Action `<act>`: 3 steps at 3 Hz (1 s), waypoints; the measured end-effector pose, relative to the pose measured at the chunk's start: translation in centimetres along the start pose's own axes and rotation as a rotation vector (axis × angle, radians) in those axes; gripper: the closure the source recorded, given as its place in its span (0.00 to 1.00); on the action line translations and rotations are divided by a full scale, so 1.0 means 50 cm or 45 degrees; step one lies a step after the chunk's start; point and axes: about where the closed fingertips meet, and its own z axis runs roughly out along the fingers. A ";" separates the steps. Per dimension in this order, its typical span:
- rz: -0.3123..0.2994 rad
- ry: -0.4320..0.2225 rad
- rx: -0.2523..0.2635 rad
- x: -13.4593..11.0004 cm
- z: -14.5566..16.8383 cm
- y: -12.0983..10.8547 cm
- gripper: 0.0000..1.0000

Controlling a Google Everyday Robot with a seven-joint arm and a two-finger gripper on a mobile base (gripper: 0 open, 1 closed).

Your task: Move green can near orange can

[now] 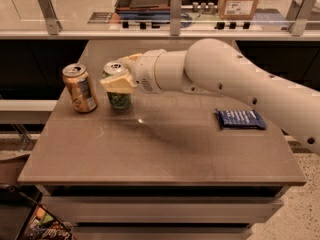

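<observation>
The green can (118, 98) with a silver top stands upright on the brown table (165, 154), at its left rear. My gripper (119, 80) reaches in from the right and is shut on the green can around its upper half, with a pale finger (118, 83) across its front. The orange can (80, 88), orange-tan with a silver top, stands upright just left of the green can, with a narrow gap between them. My white arm (235, 84) crosses the table from the right.
A dark blue packet (240, 118) lies flat on the table at the right. A glass-railed counter (170, 29) with a tray and a cardboard box runs behind the table. A bag of snacks (45, 229) sits on the floor at lower left.
</observation>
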 end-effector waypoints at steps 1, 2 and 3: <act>0.041 0.002 0.022 0.018 -0.001 -0.002 1.00; 0.036 0.002 0.018 0.015 0.001 0.001 0.82; 0.033 0.001 0.015 0.012 0.003 0.004 0.59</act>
